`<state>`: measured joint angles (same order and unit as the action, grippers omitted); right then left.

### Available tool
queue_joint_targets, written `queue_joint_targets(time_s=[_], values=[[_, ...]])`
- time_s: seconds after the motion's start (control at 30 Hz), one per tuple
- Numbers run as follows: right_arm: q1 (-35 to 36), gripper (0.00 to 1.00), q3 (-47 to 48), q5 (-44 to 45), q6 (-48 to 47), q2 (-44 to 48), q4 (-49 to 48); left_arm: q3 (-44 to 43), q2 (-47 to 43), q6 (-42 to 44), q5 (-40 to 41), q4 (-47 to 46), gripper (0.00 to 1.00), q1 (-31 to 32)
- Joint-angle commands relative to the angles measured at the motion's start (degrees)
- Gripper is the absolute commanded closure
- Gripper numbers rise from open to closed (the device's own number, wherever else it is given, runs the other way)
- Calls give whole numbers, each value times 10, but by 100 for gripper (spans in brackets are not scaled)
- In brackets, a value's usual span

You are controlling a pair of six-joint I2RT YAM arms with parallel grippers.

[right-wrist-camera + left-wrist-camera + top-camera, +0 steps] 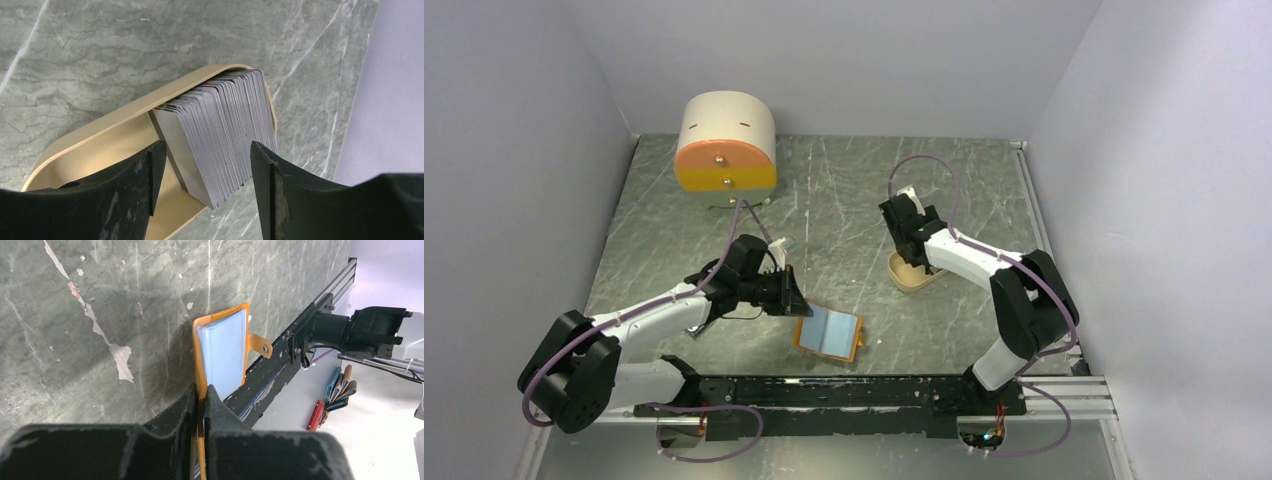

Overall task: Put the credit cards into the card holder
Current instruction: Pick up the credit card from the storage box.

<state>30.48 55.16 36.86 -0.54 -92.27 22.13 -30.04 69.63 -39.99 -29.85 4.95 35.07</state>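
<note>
The grey marbled table [844, 200] carries a round cream-and-orange box [725, 140] at its 11 o'clock corner, well apart from everything else. A tan oval tray [909, 278] sits at about 3 o'clock from the table's middle, under the right arm. The holder [829, 332] is at 6 o'clock, near the rail at the table's near edge, spread open with its pale blue inside up. The left pincer [201, 390] is closed tight on the holder's orange edge, at the holder's 10 o'clock corner in the top view; whether the far side rests flat on the table cannot be told. The cards [220, 135] stand on edge in a tight leaning stack in the tray, packed toward its 2 o'clock end in the right wrist view. The right pincer [205, 150] is spread wide, one finger either side of the stack, each apart from it. The holder's snap tab [261, 345] sticks out at 3 o'clock in the left wrist view.
</note>
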Motion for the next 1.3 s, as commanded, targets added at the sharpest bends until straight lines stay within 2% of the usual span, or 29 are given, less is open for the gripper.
queue_joint_targets(time_s=[0.0, 0.5, 0.67, 1.17, 1.27], values=[[-4, 33, -2, 11, 1, -20, 3, 3, -9, 0, -14, -17, 91, -2], [-4, 36, -18, 32, 5, -33, -11, 6, -8, -2, -14, -20, 91, -2], [-4, 39, -18, 55, 9, -29, -8, 5, -7, 0, -14, -19, 91, -3], [-3, 45, -15, 40, 18, 8, 1, 9, -9, -4, -15, -23, 91, -3], [-3, 50, -15, 35, 18, 11, 1, 8, -11, -4, -14, -22, 91, -2]])
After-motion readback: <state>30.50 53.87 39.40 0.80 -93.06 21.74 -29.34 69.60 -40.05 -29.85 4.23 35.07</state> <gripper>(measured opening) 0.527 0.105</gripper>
